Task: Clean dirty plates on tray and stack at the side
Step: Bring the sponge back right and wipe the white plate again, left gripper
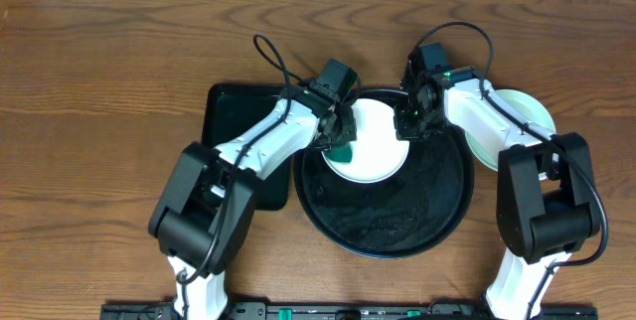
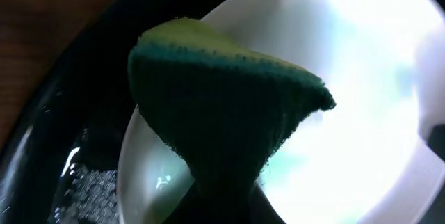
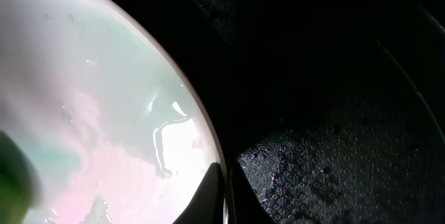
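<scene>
Left tool [image 1: 341, 139]: narrow, clamped on a sponge [image 2: 222, 106], dark green with a yellow edge.
Sponge: folded, at the left part of the plate [image 1: 376, 149]; I cannot tell whether it touches.
Right tool [image 3: 226, 197]: narrow, fingers almost together, pinching the plate's right rim.
Plate: white, with a wet sheen, lying in the back half of the tray [image 1: 397, 223].
Tray: black, round and glossy, speckled with droplets, mid-table [image 1: 99, 81].
Mint plate [image 1: 527, 111]: on the table just right of the tray, partly under the right arm.
Green tray [image 1: 234, 111]: rectangular, just left of the tray, under the left arm.
</scene>
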Action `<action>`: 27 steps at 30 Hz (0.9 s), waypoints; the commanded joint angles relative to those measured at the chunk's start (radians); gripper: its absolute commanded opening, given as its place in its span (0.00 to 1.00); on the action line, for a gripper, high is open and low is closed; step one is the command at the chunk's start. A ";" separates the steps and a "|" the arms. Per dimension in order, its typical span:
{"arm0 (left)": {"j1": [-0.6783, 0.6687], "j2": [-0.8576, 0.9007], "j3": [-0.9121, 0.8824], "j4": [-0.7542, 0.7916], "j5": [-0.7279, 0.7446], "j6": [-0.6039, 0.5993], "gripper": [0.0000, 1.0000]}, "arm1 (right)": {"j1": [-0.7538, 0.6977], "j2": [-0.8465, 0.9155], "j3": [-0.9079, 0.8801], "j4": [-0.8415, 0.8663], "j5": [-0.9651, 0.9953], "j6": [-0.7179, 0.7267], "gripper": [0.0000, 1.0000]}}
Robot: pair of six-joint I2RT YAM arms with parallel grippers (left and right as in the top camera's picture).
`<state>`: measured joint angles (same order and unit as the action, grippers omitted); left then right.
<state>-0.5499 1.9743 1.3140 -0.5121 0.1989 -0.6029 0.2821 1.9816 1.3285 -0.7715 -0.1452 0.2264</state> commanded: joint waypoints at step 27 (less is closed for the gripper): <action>-0.027 0.037 0.082 0.132 0.336 -0.049 0.07 | 0.030 0.001 -0.003 0.001 -0.054 -0.007 0.01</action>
<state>-0.5735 2.0590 1.3479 -0.3679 0.5198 -0.6361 0.2817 1.9816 1.3285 -0.7715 -0.1452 0.2264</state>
